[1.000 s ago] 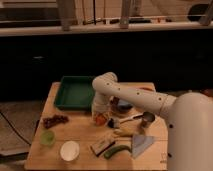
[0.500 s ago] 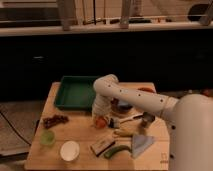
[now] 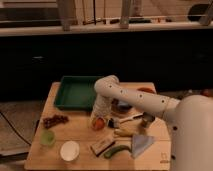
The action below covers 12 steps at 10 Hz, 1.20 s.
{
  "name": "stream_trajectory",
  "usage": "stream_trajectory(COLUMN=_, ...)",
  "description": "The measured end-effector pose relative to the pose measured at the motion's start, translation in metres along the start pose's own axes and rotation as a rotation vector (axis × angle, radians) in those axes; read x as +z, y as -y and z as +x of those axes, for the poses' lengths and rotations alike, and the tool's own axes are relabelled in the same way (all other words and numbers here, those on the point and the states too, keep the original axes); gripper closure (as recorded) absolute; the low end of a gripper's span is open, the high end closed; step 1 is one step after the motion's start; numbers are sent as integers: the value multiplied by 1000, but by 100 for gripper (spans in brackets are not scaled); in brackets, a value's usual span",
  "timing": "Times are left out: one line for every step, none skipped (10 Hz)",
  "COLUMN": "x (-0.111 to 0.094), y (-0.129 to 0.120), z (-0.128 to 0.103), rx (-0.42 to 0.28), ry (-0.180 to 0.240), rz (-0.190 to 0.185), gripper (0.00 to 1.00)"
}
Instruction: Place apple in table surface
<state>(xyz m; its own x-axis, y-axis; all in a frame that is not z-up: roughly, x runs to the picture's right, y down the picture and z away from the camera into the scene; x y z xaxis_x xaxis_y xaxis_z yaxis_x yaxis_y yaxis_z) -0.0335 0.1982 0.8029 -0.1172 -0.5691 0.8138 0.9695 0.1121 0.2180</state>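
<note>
The apple [image 3: 99, 123] is a small red-orange fruit, low over the light-tan wooden table surface [image 3: 80, 135], near its middle. My gripper [image 3: 98, 120] hangs straight down from the white arm [image 3: 131, 96] and sits right on the apple, which shows at its tip. I cannot tell whether the apple rests on the wood or is held just above it.
A green tray [image 3: 75, 92] lies at the back left. Dark red grapes [image 3: 54, 120], a light-green cup [image 3: 48, 137] and a white bowl [image 3: 69, 150] are on the left and front. A banana [image 3: 126, 132], a green vegetable [image 3: 116, 151], a snack bar [image 3: 101, 146] and a blue-grey cloth [image 3: 141, 145] crowd the front right.
The arm and gripper have shifted slightly sideways, and the gripper is opening with the apple at the tip. Nothing else has moved.
</note>
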Motion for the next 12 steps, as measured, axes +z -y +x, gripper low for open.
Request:
stream_trajectory(x=0, y=1, z=0, rx=-2, ry=1, rz=0, gripper=20)
stream_trajectory(x=0, y=2, z=1, rx=-4, ry=2, rz=-1, gripper=20)
stream_trajectory(x=-1, y=1, z=1, rx=-2, ry=1, rz=-2, gripper=20)
stream_trajectory(x=-2, y=1, z=1, rx=0, ry=-1, rz=-2, gripper=20)
stream_trajectory(x=-3, y=0, z=2, rx=2, ry=-4, rz=-4, gripper=20)
stream_trajectory(x=-4, y=0, z=2, rx=5, ry=-6, rz=-4, gripper=20)
stream_trajectory(x=-5, y=-1, z=3, rx=7, ry=-9, rz=-6, gripper=20)
stream_trajectory(x=-8, y=-3, z=5, rx=12, ry=-14, rz=-8, gripper=20)
stream_trajectory(x=-10, y=-3, z=5, rx=15, ry=-18, rz=-8, gripper=20)
stream_trajectory(x=-12, y=-5, z=6, rx=19, ry=-24, rz=-10, gripper=20)
stream_trajectory(x=-15, y=-7, z=7, rx=22, ry=-31, rz=-12, gripper=20)
stream_trajectory(x=-19, y=-8, z=8, rx=24, ry=-41, rz=-13, gripper=20)
